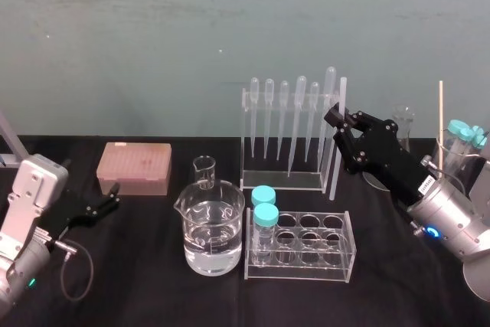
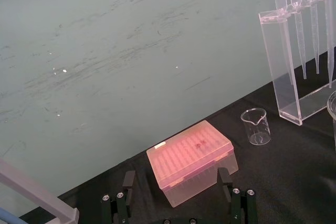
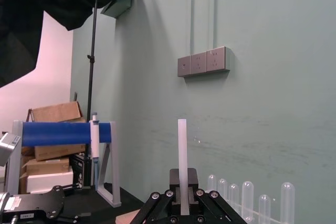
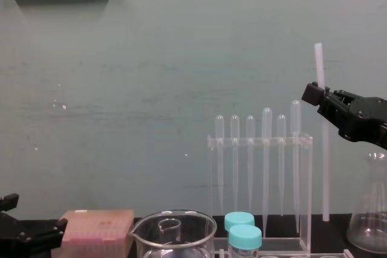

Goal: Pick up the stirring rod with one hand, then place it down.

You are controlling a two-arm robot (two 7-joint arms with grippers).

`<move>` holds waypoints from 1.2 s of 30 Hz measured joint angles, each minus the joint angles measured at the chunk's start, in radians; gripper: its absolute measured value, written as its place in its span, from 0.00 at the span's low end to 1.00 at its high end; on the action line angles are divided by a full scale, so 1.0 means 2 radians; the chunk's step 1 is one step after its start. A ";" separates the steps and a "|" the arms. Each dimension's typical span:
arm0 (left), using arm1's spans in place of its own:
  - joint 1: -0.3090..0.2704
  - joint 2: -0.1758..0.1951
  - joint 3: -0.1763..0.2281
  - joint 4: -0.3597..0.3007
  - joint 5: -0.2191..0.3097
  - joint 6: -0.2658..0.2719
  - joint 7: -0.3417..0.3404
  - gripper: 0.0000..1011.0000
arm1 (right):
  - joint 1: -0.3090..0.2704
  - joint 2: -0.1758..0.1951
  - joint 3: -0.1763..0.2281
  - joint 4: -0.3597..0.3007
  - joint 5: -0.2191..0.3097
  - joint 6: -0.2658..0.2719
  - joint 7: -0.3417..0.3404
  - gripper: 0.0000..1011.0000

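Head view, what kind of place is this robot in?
Probably a chemistry lab bench: a rack of pipettes, a beaker of clear liquid and a tube rack with blue-capped vials on a black table. The right gripper holds the stirring rod upright; the left gripper sits open at the table's left.

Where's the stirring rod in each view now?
Head view: stirring rod right of the pipette rack, in the right gripper.
Chest view: right side, right of the rack.
Right wrist view: upright at centre, pipette bulbs beside it.
Left wrist view: left gripper faces the pink box, the rack at upper right.
Shared landmark: the pipette rack.
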 joint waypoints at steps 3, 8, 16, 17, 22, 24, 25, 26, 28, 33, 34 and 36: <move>0.000 0.000 0.000 0.000 0.000 0.000 0.000 0.99 | 0.000 0.000 0.000 0.000 0.000 0.000 0.000 0.08; 0.000 0.000 0.000 0.000 0.000 0.000 0.000 0.99 | 0.000 0.000 0.000 0.000 0.000 0.000 -0.001 0.08; 0.000 0.000 0.000 0.000 0.000 0.000 0.000 0.99 | 0.000 0.000 0.000 -0.001 0.000 -0.001 -0.001 0.08; 0.000 0.000 0.000 0.000 0.000 0.000 0.000 0.99 | 0.000 0.000 0.000 -0.001 0.000 -0.001 -0.001 0.08; 0.000 0.000 0.000 0.000 0.000 0.000 0.000 0.99 | 0.000 0.000 0.000 -0.001 0.000 -0.001 -0.001 0.08; 0.000 0.000 0.000 0.000 0.000 0.000 0.000 0.99 | 0.000 0.000 0.000 -0.001 0.000 -0.001 -0.001 0.08; 0.000 0.000 0.000 0.000 0.000 0.000 0.000 0.99 | 0.000 0.000 0.000 -0.001 0.000 0.000 -0.001 0.08; 0.000 0.000 0.000 0.000 0.000 0.000 0.000 0.99 | 0.000 0.000 0.000 -0.001 0.000 0.000 -0.001 0.08; 0.000 0.000 0.000 0.000 0.000 0.000 0.000 0.99 | 0.000 0.000 0.000 -0.001 0.000 -0.001 -0.001 0.08; 0.000 0.000 0.000 0.000 0.000 0.000 0.000 0.99 | 0.000 0.000 0.000 -0.001 0.000 0.000 -0.001 0.08; 0.000 0.000 0.000 0.000 0.000 0.000 0.000 0.99 | 0.000 0.000 0.000 -0.001 0.000 -0.001 -0.001 0.08; 0.000 0.000 0.000 0.000 0.000 0.000 0.000 0.99 | 0.000 0.000 0.000 -0.001 0.000 0.000 -0.001 0.08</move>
